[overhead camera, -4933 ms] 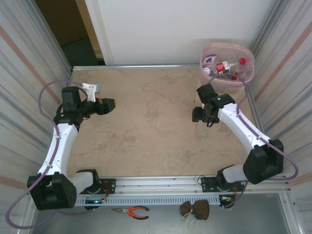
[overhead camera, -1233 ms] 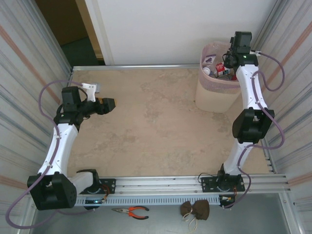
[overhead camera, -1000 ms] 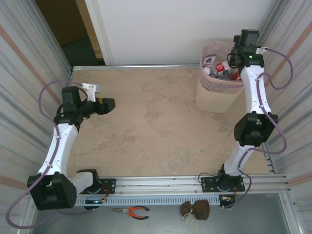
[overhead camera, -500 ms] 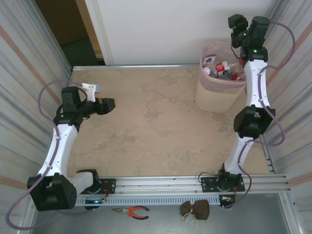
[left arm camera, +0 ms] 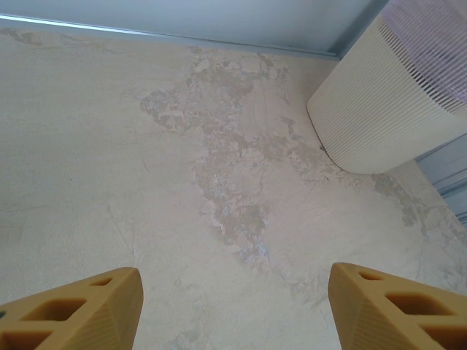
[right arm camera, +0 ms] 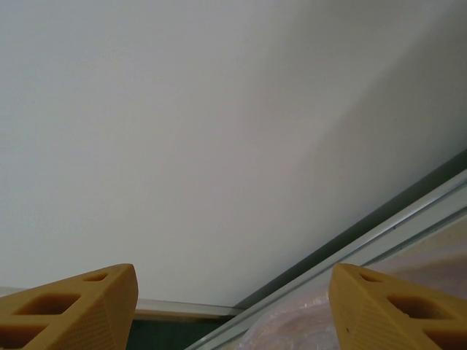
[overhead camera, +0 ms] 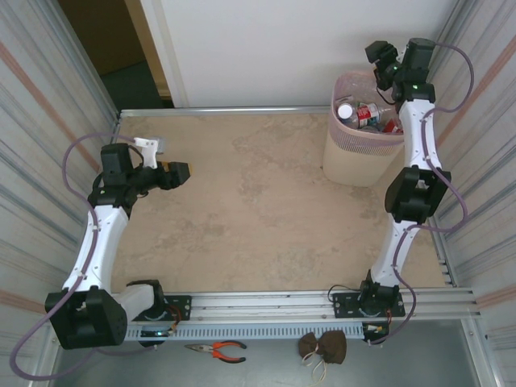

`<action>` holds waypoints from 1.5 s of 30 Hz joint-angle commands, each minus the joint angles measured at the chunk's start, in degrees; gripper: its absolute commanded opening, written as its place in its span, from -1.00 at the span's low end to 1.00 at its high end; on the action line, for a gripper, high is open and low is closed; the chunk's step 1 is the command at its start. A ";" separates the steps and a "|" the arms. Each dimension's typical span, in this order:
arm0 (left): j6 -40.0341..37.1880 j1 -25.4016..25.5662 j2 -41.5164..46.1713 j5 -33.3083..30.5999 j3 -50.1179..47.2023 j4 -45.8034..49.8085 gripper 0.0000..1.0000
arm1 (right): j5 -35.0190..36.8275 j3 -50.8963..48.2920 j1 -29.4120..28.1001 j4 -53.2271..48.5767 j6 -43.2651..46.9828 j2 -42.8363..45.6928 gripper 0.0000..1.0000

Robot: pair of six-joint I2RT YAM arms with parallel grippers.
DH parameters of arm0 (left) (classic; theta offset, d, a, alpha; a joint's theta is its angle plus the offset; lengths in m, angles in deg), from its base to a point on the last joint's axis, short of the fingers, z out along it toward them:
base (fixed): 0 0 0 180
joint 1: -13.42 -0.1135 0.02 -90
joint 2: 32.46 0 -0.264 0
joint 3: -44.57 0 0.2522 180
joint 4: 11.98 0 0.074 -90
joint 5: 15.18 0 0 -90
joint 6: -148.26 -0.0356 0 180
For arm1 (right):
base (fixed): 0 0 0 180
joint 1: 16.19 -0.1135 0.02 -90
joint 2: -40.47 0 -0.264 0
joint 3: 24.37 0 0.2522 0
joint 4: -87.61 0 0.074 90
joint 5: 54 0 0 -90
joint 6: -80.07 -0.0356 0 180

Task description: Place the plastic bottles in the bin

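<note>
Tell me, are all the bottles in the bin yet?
Looks nearly finished. Done: bottles lie inside the bin. In hand: nothing; the right end effector hangs open above the bin, the left end effector open too. Left: I spot no bottle on the table.

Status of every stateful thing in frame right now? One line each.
bin, upright, holding bottles.
plastic bottles, lying piled inside the bin.
left hand, open, empty, above the table.
right hand, open, empty, raised over the bin's rim.
</note>
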 commanded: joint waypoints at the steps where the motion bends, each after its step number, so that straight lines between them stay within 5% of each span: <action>1: -0.16 -0.47 1.57 0.35 -0.49 0.07 0.37 | 2.17 -0.53 1.24 -3.86 3.68 2.98 0.39; 15: 0.31 -0.49 2.02 1.14 -0.62 -0.56 0.37 | -1.66 1.69 0.92 -11.59 11.05 10.78 0.40; 24: 0.14 -0.50 2.13 0.90 -0.71 -0.38 0.37 | -1.25 6.98 -2.49 -19.92 24.64 6.37 0.22; 31: -0.12 -0.48 2.08 0.43 -0.58 -0.14 0.37 | -0.76 16.39 -4.72 -23.10 30.22 -1.91 0.28; 45: -0.12 -0.62 2.26 0.44 -0.70 0.14 0.38 | 1.03 16.14 -4.34 -26.23 31.96 -5.83 0.23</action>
